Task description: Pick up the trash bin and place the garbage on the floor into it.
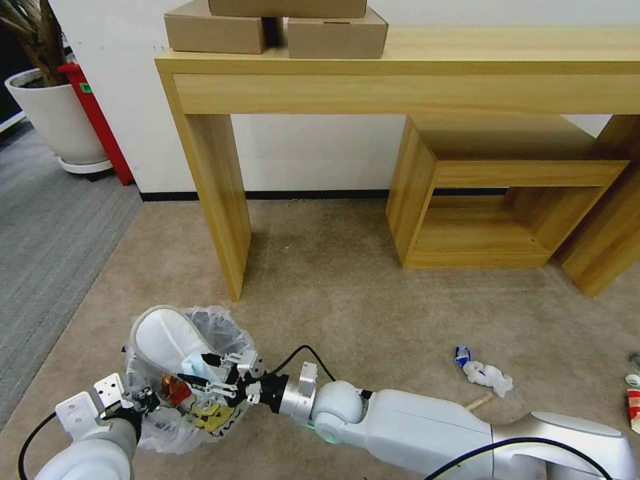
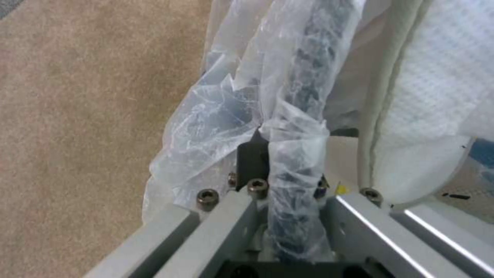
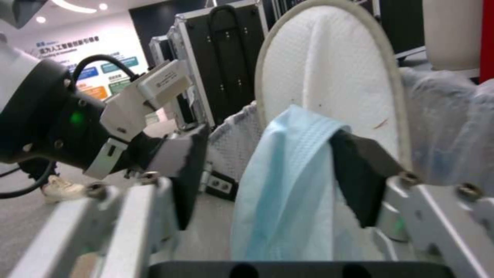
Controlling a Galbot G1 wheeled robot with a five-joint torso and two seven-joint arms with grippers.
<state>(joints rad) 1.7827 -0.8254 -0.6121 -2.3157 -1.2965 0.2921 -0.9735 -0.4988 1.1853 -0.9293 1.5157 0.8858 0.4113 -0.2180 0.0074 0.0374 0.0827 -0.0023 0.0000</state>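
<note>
Fingers of the left gripper [image 2: 280,185] are clamped on the bag-wrapped rim of the small round black trash bin [image 1: 230,417] with its crinkly translucent white liner, at the near left of the head view. Across the bin's mouth, the right gripper [image 1: 217,380] reaches in from the right with its dark pads [image 3: 360,170] spread apart; a pale blue face mask [image 3: 288,185] hangs between them, draped against one pad, and whether it is actually pinched cannot be told. Inside the bin stand a white slipper [image 1: 170,340], leaning on the far rim, plus an orange wrapper [image 1: 177,390] and a yellow wrapper [image 1: 213,417] lower down.

On the beige-tan short-pile carpet [image 1: 347,300] just beyond the right arm lie a wooden stick [image 1: 479,402], a crumpled white paper [image 1: 490,377] and, touching it, a small blue-white carton [image 1: 461,355]. Red-and-white litter [image 1: 633,400] sits at the right edge.

Farther off, a light wooden desk [image 1: 400,73] stands on the carpet, one leg just beyond the bin, and a low open wooden shelf unit [image 1: 493,200] sits under it. Brown cardboard boxes [image 1: 273,27] rest on top. A grey ribbed carpet strip [image 1: 47,247] runs along the left, leading to a white plant pot [image 1: 57,120].
</note>
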